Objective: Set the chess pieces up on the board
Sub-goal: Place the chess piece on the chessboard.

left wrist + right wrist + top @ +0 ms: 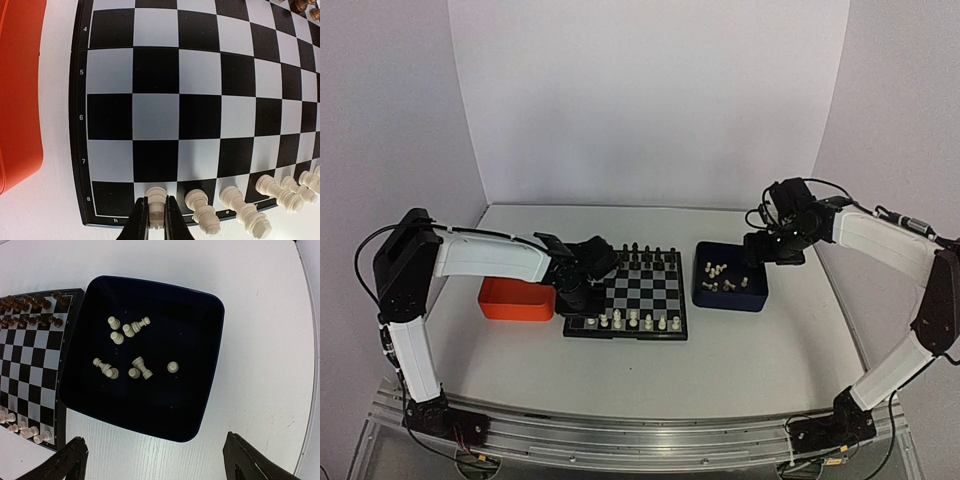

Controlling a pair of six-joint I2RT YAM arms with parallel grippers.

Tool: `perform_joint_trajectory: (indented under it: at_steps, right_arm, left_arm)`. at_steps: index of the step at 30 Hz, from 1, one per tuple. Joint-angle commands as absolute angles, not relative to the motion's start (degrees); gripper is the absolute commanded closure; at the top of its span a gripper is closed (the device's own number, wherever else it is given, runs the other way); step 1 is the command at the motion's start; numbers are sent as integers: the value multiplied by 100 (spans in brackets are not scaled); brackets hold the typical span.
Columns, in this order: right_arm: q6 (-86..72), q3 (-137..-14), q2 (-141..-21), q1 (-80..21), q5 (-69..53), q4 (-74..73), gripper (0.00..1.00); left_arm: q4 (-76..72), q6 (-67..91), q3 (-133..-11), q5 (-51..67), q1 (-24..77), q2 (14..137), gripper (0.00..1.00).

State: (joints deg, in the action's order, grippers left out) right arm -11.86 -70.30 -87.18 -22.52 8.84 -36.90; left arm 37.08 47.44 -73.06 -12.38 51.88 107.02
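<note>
White table (740, 350) with plain pale backdrop walls (650, 100) on three sides. Two arms reach in from the near edge: left arm (485, 258) bent over the board's near-left corner, right arm (880, 235) over the right-hand tray.

Board (642, 290) at table centre, black and silvery-grey checks, black rim. Orange tray (510, 305) just beside its left edge. Dark blue tray (730, 300) on its right; the right wrist view shows it pressed up against the board's rim.

Chess pieces (633, 320), cream-white, in two groups:
- a line along the board's nearest row, upright, one to a square
- a loose scatter (117, 338) on the blue tray's floor, some upright, some toppled

Black pieces (645, 250) ranged along the far rows.

Left gripper (156, 220) is low over the nearest row, its fingers (140, 220) drawn together on one cream piece (156, 200). The piece stands upright on the light square second from the left corner, a finger pressing each side. The next cream pieces stand in line to its right, apart from it.

Right gripper (155, 460) hangs over the near rim of the blue tray, fingers spread wide apart, nothing between them; the scattered pieces lie well beyond the fingertips.
</note>
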Motion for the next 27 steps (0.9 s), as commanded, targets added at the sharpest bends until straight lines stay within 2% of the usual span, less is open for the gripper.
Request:
perform_joint_trajectory:
  at_steps: [1, 14, 27]
  right_arm:
    - [-1130, -6996, -8501, -2237, 930, -3621, 8]
    - [-1128, -6996, -8540, -2237, 941, -3618, 8]
    - [-1134, -6981, -8517, -2231, 916, -3617, 8]
  left_arm:
    - [3946, 4695, -7387, -1344, 5221, 10797, 90]
    - [4019, 4665, -7457, -1249, 5236, 10763, 87]
    - [4064, 4739, -7471, -1262, 5265, 10702, 80]
